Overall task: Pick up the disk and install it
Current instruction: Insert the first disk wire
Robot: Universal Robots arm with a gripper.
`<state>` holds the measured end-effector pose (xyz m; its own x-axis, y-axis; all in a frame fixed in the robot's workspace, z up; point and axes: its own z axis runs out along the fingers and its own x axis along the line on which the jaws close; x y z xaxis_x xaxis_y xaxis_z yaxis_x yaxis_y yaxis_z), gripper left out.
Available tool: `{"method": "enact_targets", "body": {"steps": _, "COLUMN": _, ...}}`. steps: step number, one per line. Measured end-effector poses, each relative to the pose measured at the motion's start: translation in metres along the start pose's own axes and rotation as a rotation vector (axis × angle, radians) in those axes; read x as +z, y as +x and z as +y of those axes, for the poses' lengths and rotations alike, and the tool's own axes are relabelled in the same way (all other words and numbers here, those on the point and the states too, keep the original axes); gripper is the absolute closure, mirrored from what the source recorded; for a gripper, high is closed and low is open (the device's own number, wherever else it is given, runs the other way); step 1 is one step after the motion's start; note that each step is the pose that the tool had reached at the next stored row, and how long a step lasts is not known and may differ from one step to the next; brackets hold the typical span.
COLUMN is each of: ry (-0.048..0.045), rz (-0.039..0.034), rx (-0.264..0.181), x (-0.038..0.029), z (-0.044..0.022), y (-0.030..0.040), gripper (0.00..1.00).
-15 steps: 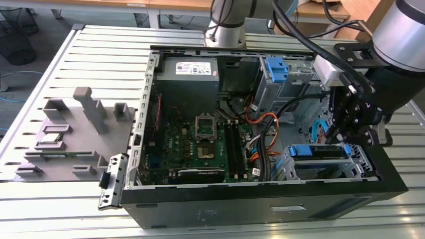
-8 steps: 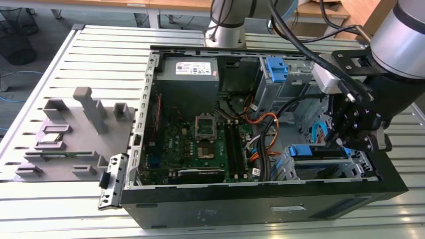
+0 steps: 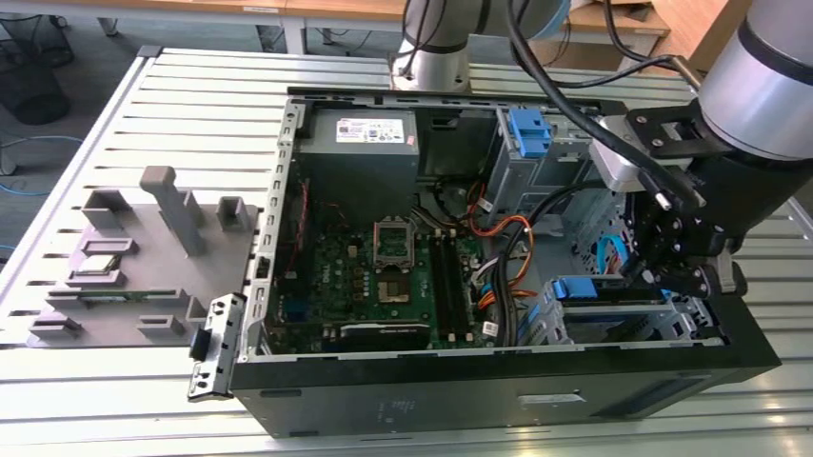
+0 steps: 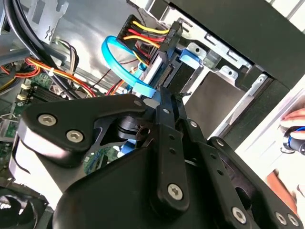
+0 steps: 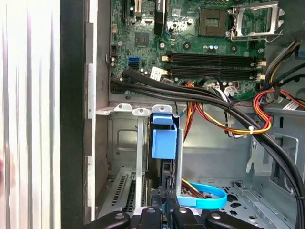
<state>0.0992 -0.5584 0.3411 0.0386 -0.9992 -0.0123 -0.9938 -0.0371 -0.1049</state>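
The disk [image 3: 587,289] sits on its edge in the drive cage [image 3: 635,328] at the front corner of the open computer case, on the exterior view's right. Its blue carrier frame [image 5: 164,142] faces the first wrist view, with the thin dark drive edge below it. My gripper [image 3: 673,274] hangs right over the cage. In both wrist views the black fingers [image 5: 158,202] close narrowly on the disk's edge [image 4: 167,71], next to a blue ribbon cable [image 4: 114,52] and a yellow-red power plug. My gripper [image 4: 164,95] [image 5: 167,204] looks shut on the disk.
The case holds a green motherboard [image 3: 381,276], a grey power-supply box [image 3: 362,143], a second blue bracket [image 3: 527,131] and bundles of black and orange cables [image 5: 209,102]. A grey fixture block [image 3: 128,257] lies on the slatted table. A person's hand [image 4: 294,125] is beside the case.
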Motion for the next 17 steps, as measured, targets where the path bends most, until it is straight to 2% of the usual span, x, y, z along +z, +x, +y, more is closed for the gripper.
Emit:
{"method": "enact_targets", "body": {"steps": 2, "ry": 0.0107, "rz": -0.0004, "rx": -0.005, "x": 0.0005, "z": 0.0007, "y": 0.0, "gripper": 0.84}}
{"method": "enact_targets", "body": {"steps": 9, "ry": 0.0349, "rz": -0.0013, "rx": -0.017, "x": 0.0016, "z": 0.0054, "y": -0.0003, "gripper": 0.84}}
{"method": "enact_targets", "body": {"steps": 15, "ry": 0.0417, "rz": -0.0009, "rx": -0.018, "x": 0.0012, "z": 0.0123, "y": -0.0037, "gripper": 0.84}}
{"method": "enact_targets", "body": {"steps": 17, "ry": 0.0473, "rz": -0.0008, "rx": -0.018, "x": 0.0013, "z": 0.0141, "y": -0.004, "gripper": 0.84}}
